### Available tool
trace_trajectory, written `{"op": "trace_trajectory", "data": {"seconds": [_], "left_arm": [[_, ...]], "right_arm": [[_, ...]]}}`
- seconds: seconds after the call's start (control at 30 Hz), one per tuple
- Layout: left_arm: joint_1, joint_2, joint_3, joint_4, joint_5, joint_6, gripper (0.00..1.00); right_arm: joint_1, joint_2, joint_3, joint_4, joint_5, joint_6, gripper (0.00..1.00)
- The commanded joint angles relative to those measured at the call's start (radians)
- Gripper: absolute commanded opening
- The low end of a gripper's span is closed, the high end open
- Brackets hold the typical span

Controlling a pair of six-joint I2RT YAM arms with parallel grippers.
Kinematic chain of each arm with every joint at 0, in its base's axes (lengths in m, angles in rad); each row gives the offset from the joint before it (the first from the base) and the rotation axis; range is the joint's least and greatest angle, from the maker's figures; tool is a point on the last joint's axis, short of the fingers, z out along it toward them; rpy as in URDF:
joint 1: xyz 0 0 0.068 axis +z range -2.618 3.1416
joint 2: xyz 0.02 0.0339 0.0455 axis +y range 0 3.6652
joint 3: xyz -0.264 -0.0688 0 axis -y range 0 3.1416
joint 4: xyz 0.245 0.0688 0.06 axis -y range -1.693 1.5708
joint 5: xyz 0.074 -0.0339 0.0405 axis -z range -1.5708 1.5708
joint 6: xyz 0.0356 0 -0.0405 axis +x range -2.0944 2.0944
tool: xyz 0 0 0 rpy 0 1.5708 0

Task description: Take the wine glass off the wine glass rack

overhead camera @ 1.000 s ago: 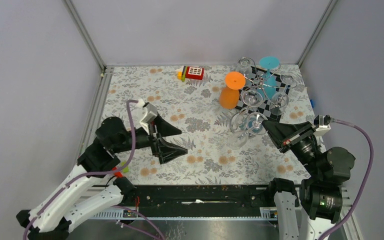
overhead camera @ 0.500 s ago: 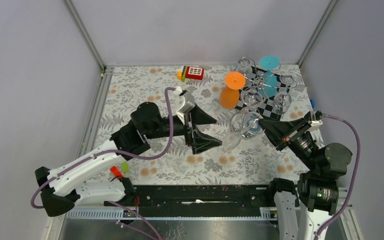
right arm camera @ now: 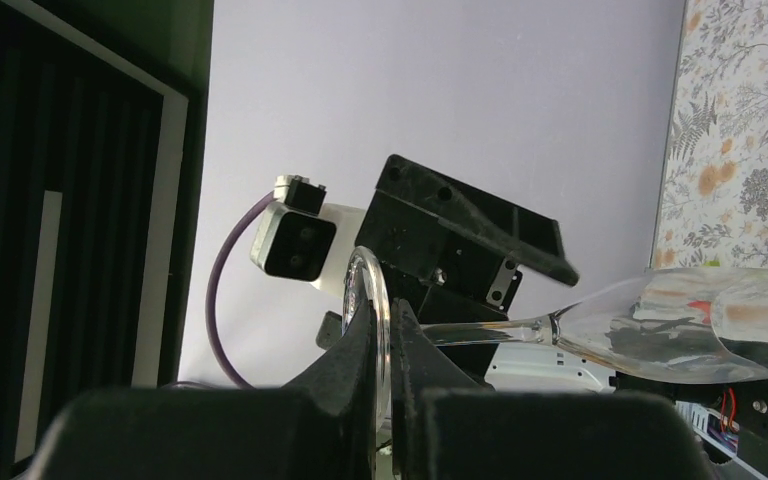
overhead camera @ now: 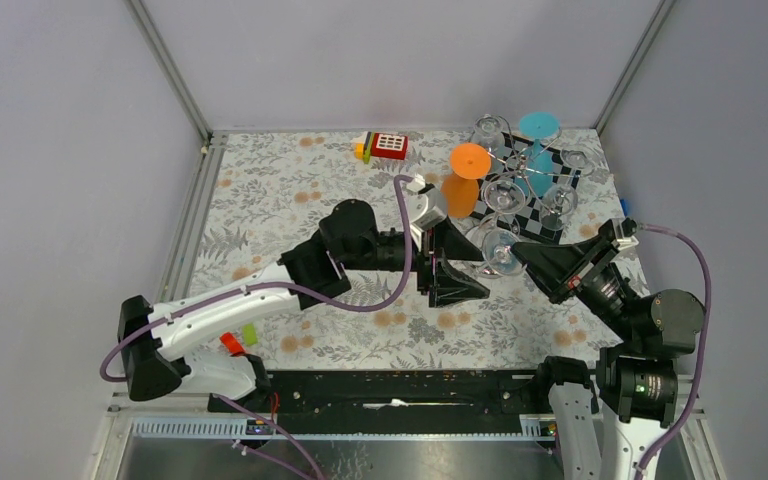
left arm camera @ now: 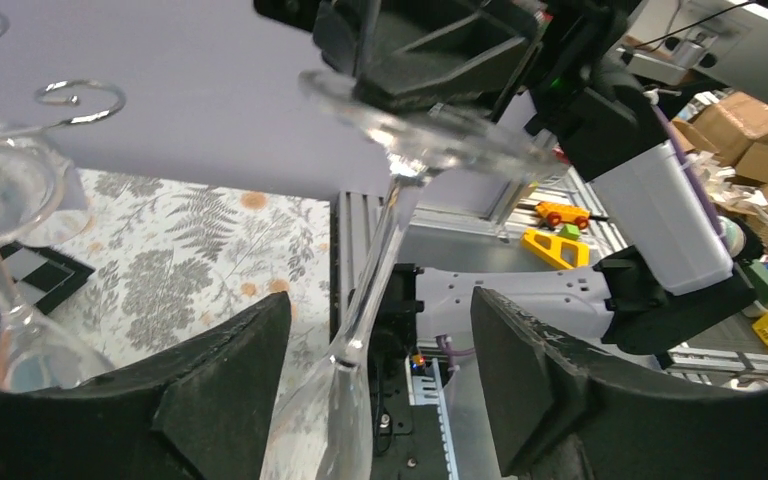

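Note:
A clear wine glass point(overhead camera: 498, 250) hangs upside down in the air, just in front of the chrome wine glass rack point(overhead camera: 530, 170). My right gripper point(overhead camera: 517, 250) is shut on the rim of its round foot point(right arm camera: 372, 300), and the bowl point(right arm camera: 700, 320) points down. My left gripper point(overhead camera: 480, 272) has reached in from the left. Its two fingers straddle the stem point(left arm camera: 375, 290), left fingertip point(left arm camera: 260, 330) and right one point(left arm camera: 505, 330) both apart from the glass. The left gripper point(left arm camera: 380, 305) is open. A curled rack arm point(left arm camera: 80, 98) shows at upper left.
Several more clear glasses point(overhead camera: 505, 192) hang on the rack, which stands on a black-and-white checkered board point(overhead camera: 540, 218). An orange plastic goblet point(overhead camera: 460, 185) and a teal one point(overhead camera: 538, 135) hang on the rack too. A red toy phone point(overhead camera: 388, 146) lies at the back.
My left arm has swung right across the table, bringing its fingers around the glass stem and narrowing its jaws. The right gripper has drawn the glass slightly back from the rack.

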Motion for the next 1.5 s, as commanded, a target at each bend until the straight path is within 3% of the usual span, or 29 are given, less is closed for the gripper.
{"op": "trace_trajectory", "data": {"seconds": [0.0,0.4,0.73,0.87,0.9,1.03,1.1,1.23,1.47], "left_arm": [[-0.009,0.013,0.082,0.120,0.084,-0.008,0.68],[-0.011,0.091,0.163,0.073,0.256,0.058,0.40],[-0.011,0.102,0.183,0.013,0.260,0.115,0.00],[-0.011,0.089,0.167,0.029,0.256,0.116,0.00],[-0.011,0.085,0.164,0.035,0.253,0.114,0.00],[-0.009,0.058,0.148,0.035,0.178,0.114,0.00],[-0.008,0.032,0.138,0.016,0.113,0.120,0.00],[0.004,-0.031,0.103,-0.018,-0.012,0.111,0.00],[0.062,-0.176,0.025,-0.060,-0.272,0.045,0.00]], "right_arm": [[0.013,-0.006,-0.007,0.079,-0.036,0.028,0.00],[0.021,-0.001,-0.016,0.138,-0.045,0.066,0.00],[0.021,-0.002,-0.021,0.149,-0.043,0.079,0.00],[0.022,-0.002,-0.025,0.152,-0.039,0.079,0.00],[0.022,-0.001,-0.026,0.155,-0.039,0.082,0.07],[0.022,-0.005,-0.038,0.178,-0.017,0.086,0.65],[0.022,-0.012,-0.038,0.181,0.010,0.063,0.81],[0.021,-0.029,-0.017,0.120,0.090,-0.058,0.92],[0.021,-0.013,0.054,-0.005,0.156,-0.305,0.93]]}}
